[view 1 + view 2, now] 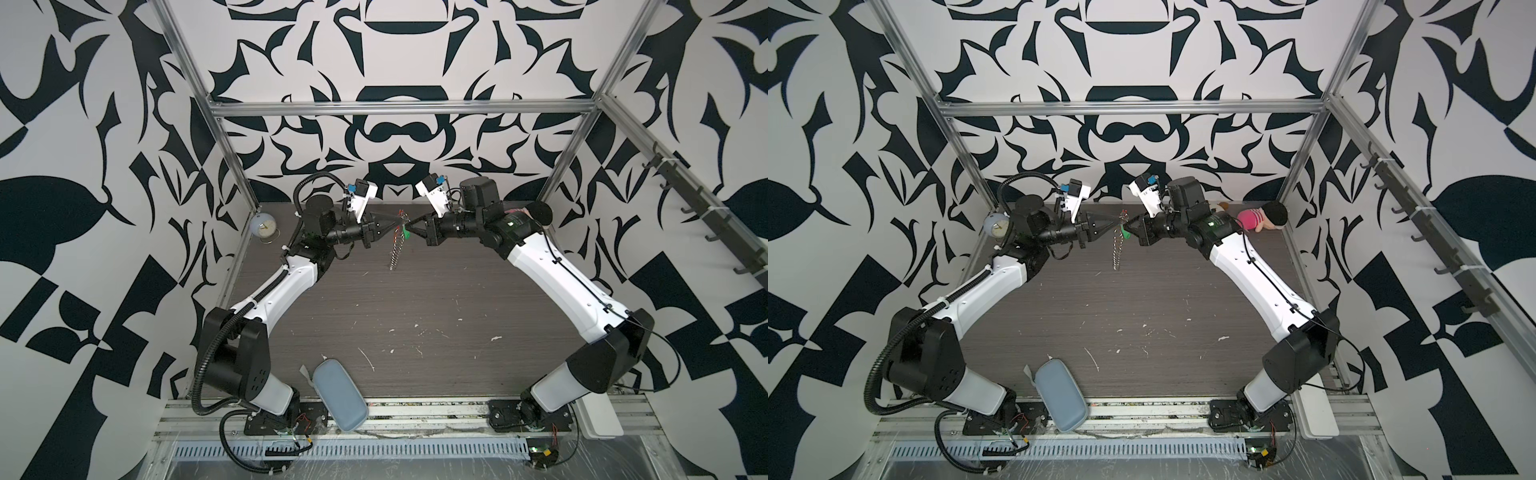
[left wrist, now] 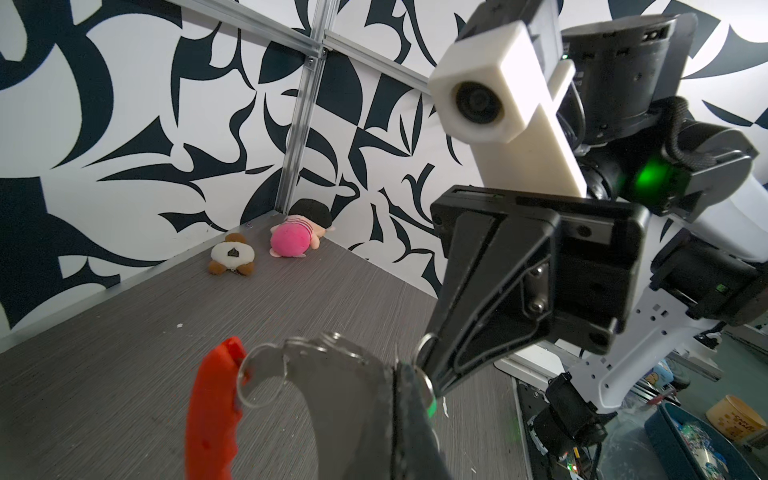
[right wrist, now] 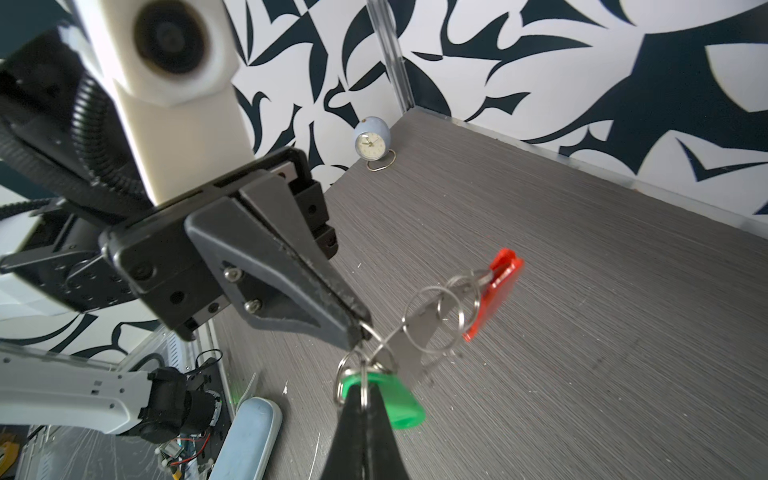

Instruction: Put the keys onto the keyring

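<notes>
I count one keyring [image 3: 417, 328] hanging in the air over the far middle of the table [image 1: 415, 311]. My left gripper [image 1: 398, 222] pinches its loop. My right gripper [image 1: 409, 227] is clamped on the one green-tagged key [image 3: 401, 405], right against that loop. Aside sit two plush toys [image 2: 291, 243], one clock [image 3: 371, 139] and one blue case [image 1: 338, 395].

The table [image 1: 415, 299] is a dark grey-brown wood-grain top, scuffed with white flecks and scratches that are thickest toward the lower middle in both top views. A round pale blue alarm clock [image 1: 262, 227] [image 1: 995, 226] stands on a wire foot in its upper-left corner, and a pink-striped doll with black hair [image 1: 1262, 218] lies in the upper-right corner with a brown-and-white bear plush [image 2: 231, 258] just beside it. At the lower-left edge a pale blue-grey oblong case [image 1: 338, 395] [image 1: 1061, 395] lies tilted, one end on the table and the other over the metal rail.
</notes>
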Tool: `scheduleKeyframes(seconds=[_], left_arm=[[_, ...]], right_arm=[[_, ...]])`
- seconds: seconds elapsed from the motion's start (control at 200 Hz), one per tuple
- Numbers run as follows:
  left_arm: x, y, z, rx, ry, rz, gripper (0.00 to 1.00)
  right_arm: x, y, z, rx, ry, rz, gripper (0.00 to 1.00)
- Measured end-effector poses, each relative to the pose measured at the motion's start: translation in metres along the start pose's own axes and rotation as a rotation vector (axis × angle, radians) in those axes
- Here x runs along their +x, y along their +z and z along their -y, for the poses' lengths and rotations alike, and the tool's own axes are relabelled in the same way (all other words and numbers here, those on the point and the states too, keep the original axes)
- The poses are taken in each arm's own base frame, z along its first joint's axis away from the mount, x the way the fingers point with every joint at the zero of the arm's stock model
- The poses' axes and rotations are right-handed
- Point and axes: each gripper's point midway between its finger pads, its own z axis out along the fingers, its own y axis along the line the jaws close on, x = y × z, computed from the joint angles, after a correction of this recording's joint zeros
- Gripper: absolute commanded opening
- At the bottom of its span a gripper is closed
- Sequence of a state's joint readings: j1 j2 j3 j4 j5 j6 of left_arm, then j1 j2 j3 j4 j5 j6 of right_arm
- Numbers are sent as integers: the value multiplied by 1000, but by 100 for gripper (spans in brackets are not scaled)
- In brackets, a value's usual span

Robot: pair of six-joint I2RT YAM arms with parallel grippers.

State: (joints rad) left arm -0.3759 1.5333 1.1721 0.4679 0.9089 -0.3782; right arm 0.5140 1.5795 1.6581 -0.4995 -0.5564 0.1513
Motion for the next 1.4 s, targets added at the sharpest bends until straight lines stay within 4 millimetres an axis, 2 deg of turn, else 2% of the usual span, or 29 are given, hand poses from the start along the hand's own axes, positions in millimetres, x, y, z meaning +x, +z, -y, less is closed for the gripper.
scheduleKeyframes(seconds=[0.21,0.385,0.685,1.065,1.4], left_arm=[[2,1,-3,-5,-7,-2,0],[3,0,-7,-19,-16,-2,0],[3,0,-12,-41,-23,2,0],[9,-2,-23,-98,-9,-12,0],[20,0,-24,-103,23,-11,0]], right_arm=[[-6,6,3,33,4,-9,0],[-3,15,5,54,15,-43,0],[-5,19,10,95,38,-70,0],[-3,29,26,184,234,-110,0],[13,29,34,134,394,-96,0]])
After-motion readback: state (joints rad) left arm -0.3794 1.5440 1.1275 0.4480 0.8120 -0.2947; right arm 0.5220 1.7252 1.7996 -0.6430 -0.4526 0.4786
